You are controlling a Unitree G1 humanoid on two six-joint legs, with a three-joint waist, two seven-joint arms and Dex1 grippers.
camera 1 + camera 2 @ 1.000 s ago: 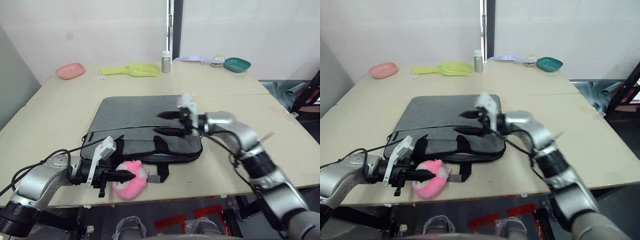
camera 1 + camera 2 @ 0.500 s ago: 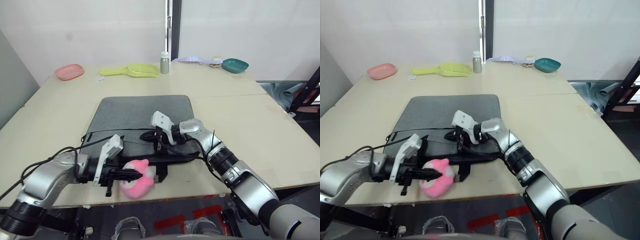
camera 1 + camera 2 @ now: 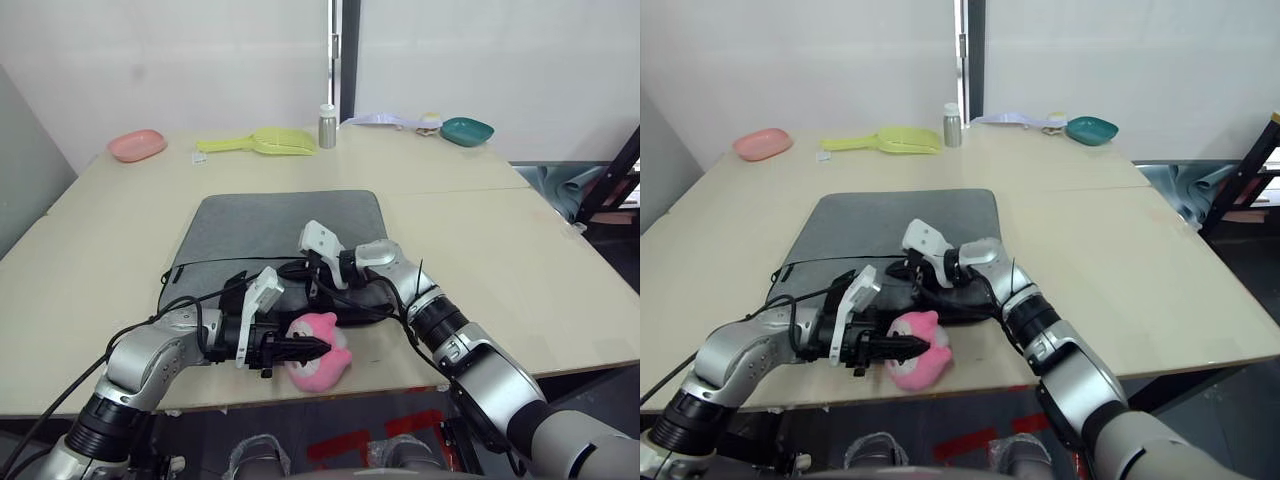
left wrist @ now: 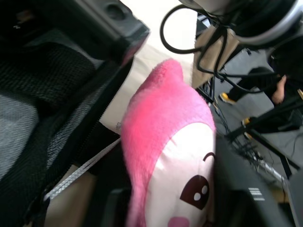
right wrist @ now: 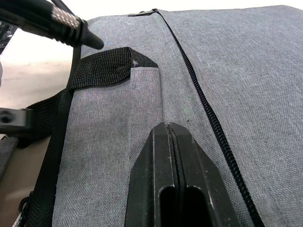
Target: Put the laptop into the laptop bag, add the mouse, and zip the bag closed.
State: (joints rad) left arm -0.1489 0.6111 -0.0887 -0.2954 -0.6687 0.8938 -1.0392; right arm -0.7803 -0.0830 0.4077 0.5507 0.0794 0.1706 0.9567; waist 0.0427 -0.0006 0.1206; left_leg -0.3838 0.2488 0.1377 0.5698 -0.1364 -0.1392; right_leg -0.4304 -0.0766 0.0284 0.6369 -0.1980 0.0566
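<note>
Bag first: the laptop bag (image 3: 275, 235) lies flat mid-table, a rectangular grey woven-fabric case w/ black edging, a black zipper (image 5: 203, 106) running along its near part and black-and-grey strap handles (image 5: 102, 66) at the front edge. Fabric looks coarse, heathered; strap webbing is ribbed. Laptop can't be seen, so whether it sits inside the bag I can't tell. No white mouse to be made out either.

L gripper (image 3: 305, 347) sits at the table's front edge, just in front of the bag, its two black fingers opening around a round pink plush toy (image 3: 318, 360). Fuzzy pile, paler face patch w/ dark eye, small ear bump on top; wrist view shows the toy (image 4: 165, 156) betw. the fingers, beside black mesh of the bag's edge.

R gripper (image 3: 912, 272) rests over the bag's front portion near the handles; its black fingers (image 5: 173, 189) are pressed together, no gap, nothing betw. them, tips down on the grey cloth just beside the zipper.

Far edge of the beige table (image 3: 470, 240): pink dish (image 3: 138, 143), yellow-green scoop (image 3: 262, 140), small metal-grey bottle (image 3: 327, 125), teal bowl (image 3: 467, 130).
</note>
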